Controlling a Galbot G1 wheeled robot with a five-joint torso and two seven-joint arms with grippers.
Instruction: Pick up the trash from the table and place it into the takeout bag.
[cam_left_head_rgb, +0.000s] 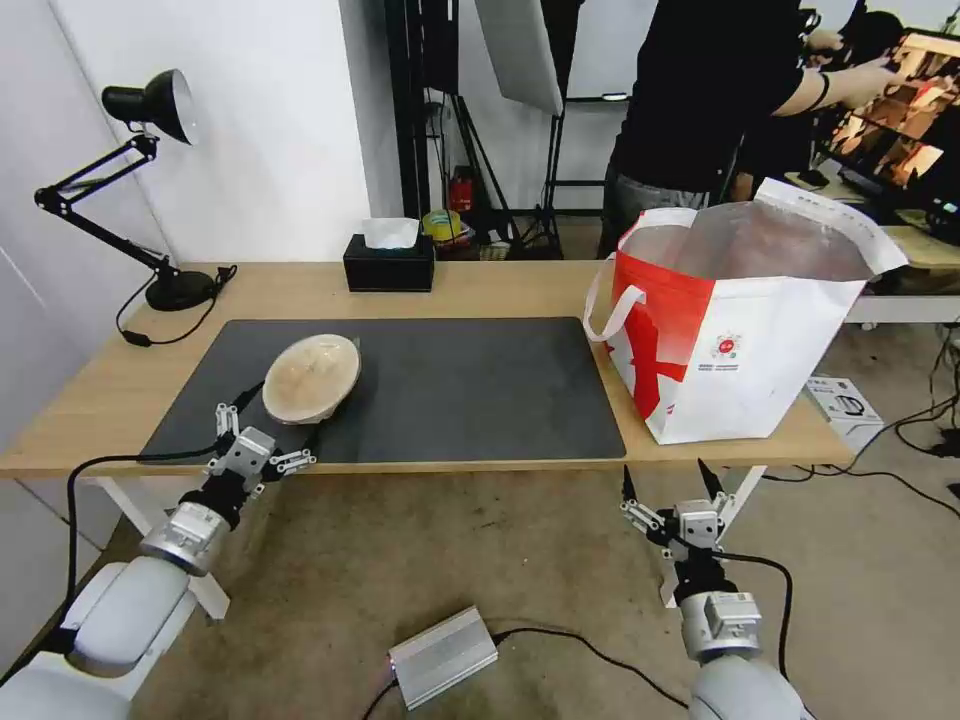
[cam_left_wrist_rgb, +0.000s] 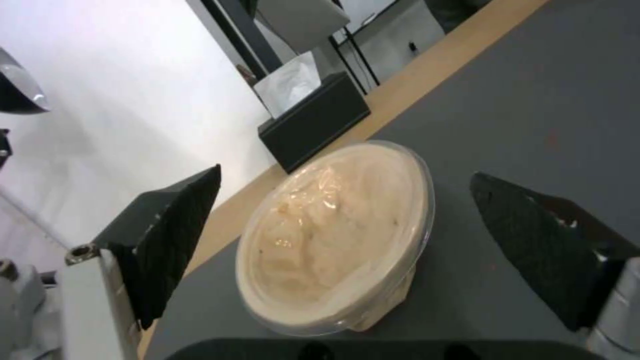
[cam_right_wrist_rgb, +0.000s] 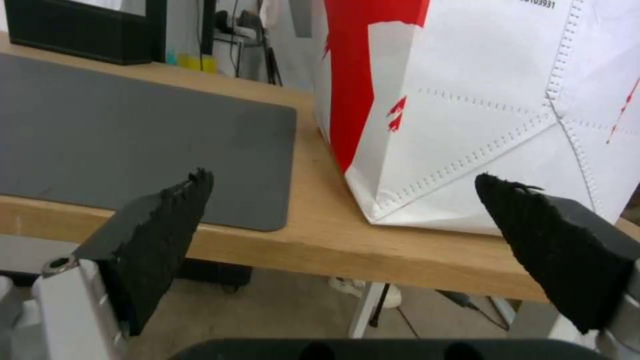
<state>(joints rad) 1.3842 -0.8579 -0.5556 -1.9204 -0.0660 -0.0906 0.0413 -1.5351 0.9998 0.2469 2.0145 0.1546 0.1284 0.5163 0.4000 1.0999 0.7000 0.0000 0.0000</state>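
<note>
Beige bowl (cam_left_wrist_rgb: 337, 235) on mat, just ahead of left hand (cam_left_wrist_rgb: 347, 250), fingers apart

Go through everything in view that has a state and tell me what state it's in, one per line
Beige bowl: lidded, on the mat, tilted, not gripped.
Takeout bag: upright on the table, mouth open.
Tissue box: tissue sticking out of the top.
Desk lamp: looks off.
Left gripper: open, at the bowl's near edge, fingers either side.
Right gripper: open, in front of the table edge near the bag.
</note>
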